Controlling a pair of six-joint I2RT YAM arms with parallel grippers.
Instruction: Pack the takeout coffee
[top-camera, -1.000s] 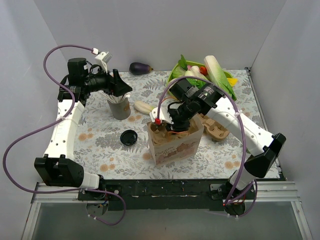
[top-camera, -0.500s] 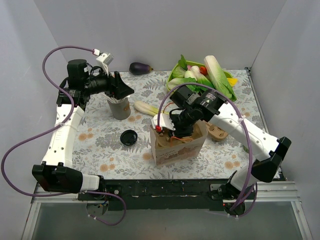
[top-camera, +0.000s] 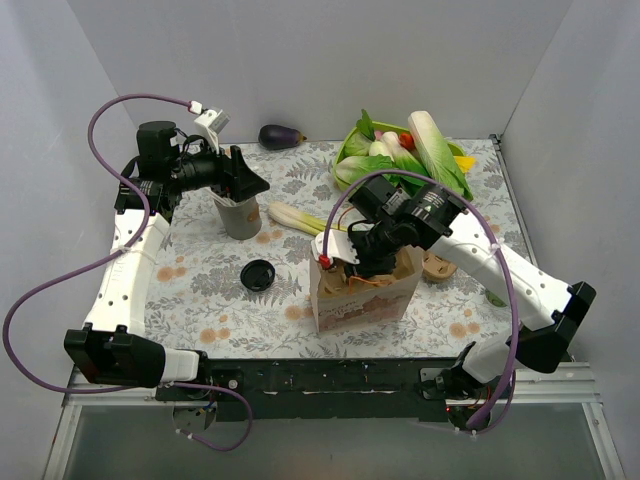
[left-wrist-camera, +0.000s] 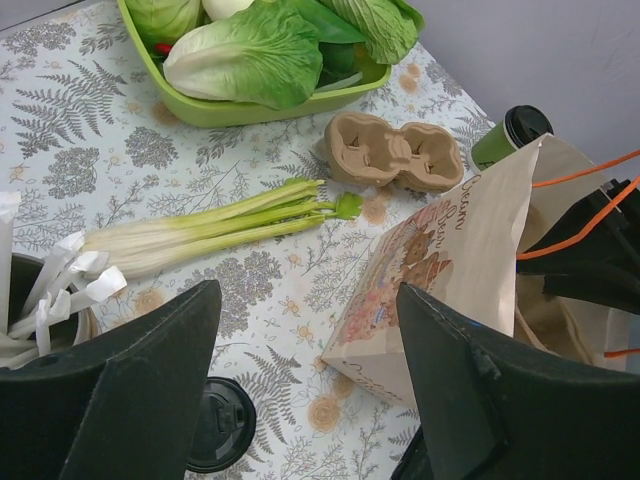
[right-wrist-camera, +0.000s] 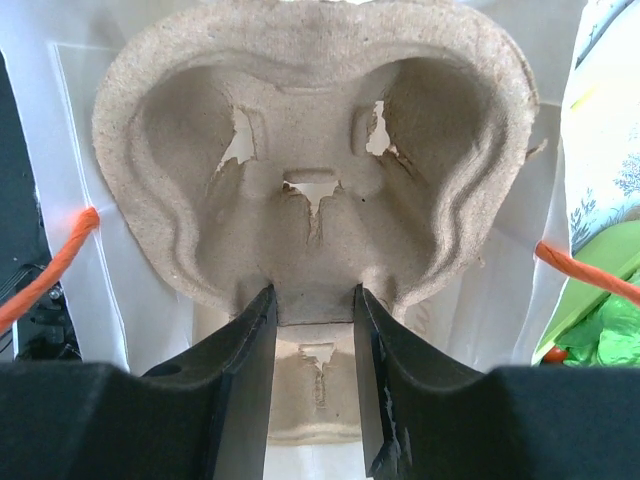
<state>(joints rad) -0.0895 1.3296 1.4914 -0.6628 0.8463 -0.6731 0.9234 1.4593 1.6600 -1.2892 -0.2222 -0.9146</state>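
The takeout coffee (left-wrist-camera: 503, 137), a small green cup with a black lid on it, stands on the table behind the paper bag (left-wrist-camera: 470, 250) in the left wrist view. In the top view the right arm hides nearly all of it. My right gripper (top-camera: 360, 262) is down in the open top of the bag (top-camera: 365, 297). It is shut on the middle ridge of a brown pulp cup carrier (right-wrist-camera: 310, 170), with white bag walls around it. My left gripper (top-camera: 245, 180) is open and empty above the grey cup of stirrers (top-camera: 238, 215).
A second pulp carrier (top-camera: 438, 265) lies right of the bag. A loose black lid (top-camera: 259, 274) lies left of it. A leek (top-camera: 295, 215) lies behind the bag. A green basket of vegetables (top-camera: 400, 150) and an eggplant (top-camera: 281, 136) sit at the back.
My right gripper has pushed the carrier lower into the bag, and the bag has shifted a little right and nearer. The left arm has hardly moved.
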